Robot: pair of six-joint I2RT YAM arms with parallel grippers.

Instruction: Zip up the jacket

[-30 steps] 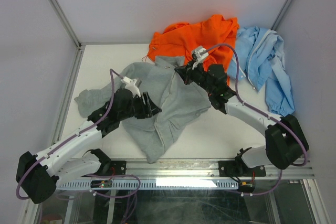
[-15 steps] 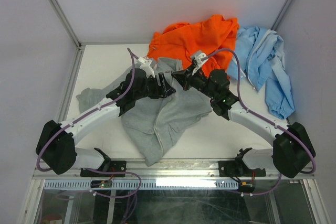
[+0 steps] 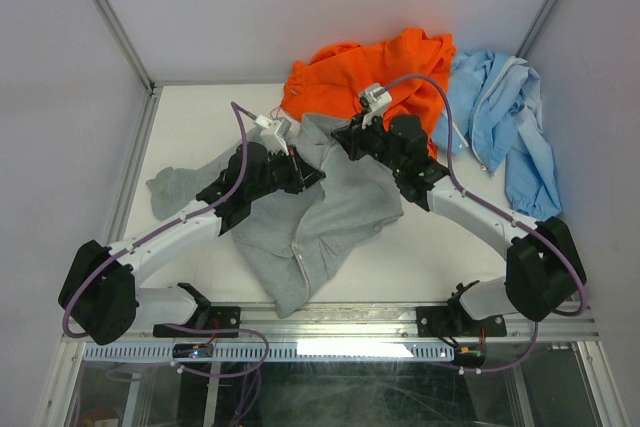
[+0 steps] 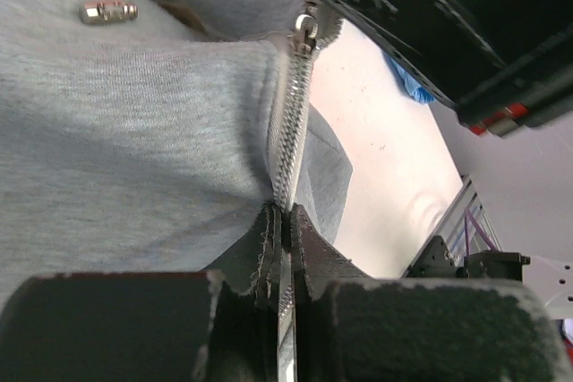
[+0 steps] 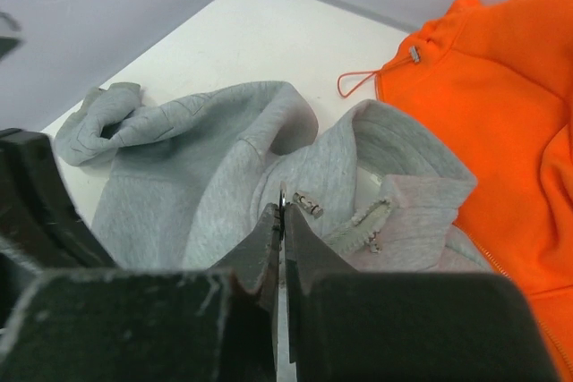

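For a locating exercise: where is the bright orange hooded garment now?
Top view: the bright orange hooded garment lies right of centre, behind the grey fleece jacket and left of the light blue jacket.

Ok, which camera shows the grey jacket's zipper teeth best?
The left wrist view: the zipper teeth run close up from the left tool to the slider. The top view shows only a faint pale line; the right wrist view shows just the pull.

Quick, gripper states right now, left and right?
The left gripper: jaws shut on the zipper tape of the jacket.
The right gripper: jaws shut on the zipper slider.
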